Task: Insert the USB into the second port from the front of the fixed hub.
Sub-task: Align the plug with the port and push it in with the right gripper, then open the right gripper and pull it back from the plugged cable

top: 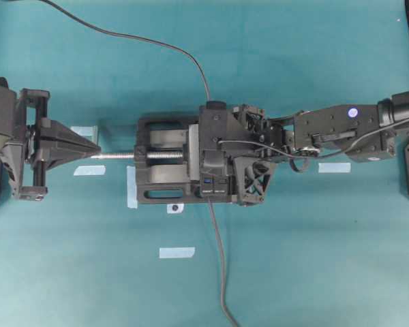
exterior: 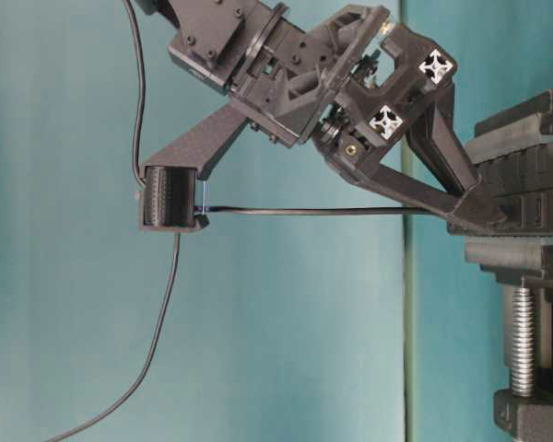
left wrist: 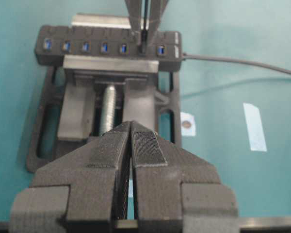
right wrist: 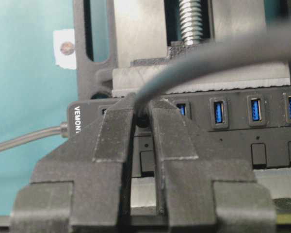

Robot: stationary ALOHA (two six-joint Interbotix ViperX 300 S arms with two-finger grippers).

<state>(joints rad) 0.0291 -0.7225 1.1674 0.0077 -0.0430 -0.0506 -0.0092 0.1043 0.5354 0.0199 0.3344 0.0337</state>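
vise [top: 165, 167] blocks hub's near side, table [top: 293, 259] open

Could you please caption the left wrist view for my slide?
Right end effector holds the USB at the fixed hub clamped in a vise.

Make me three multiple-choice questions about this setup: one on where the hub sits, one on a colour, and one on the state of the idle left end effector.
1. Where is the long black bar-shaped USB hub?
A. in a drawer
B. clamped in the black vise
C. hanging from its cable

2. What colour lines the hub's rectangular ports?
A. red
B. yellow
C. blue

3. The left end effector is:
A. shut and empty
B. wide open
C. shut on a cable

Answers: B, the vise jaws grip it. C, the left wrist view shows blue slots. A, its fingers meet with nothing between them.
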